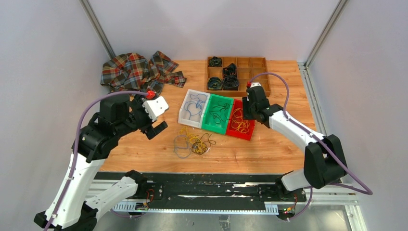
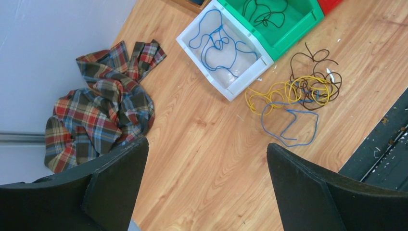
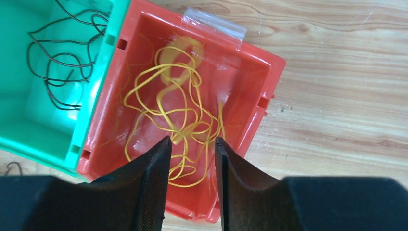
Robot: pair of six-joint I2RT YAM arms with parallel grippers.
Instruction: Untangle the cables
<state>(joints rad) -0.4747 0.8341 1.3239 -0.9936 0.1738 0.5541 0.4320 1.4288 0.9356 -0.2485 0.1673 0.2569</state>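
Picking one loose strand off the clump's rim looks wisest. The cables (image 1: 195,143), yellow, blue and dark loops knotted together, lie on the bench (image 1: 139,154) near the middle of its front edge. The left gripper (image 2: 207,144) hangs spread wide toward the left edge. The right gripper (image 3: 192,142), barely parted and pinching nothing, sits over the red bin (image 3: 275,65).

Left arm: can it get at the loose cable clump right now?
Probably yes. The left gripper is open and holds nothing, and the cable clump lies on the table just in front of the white bin, with nothing over it or between them.
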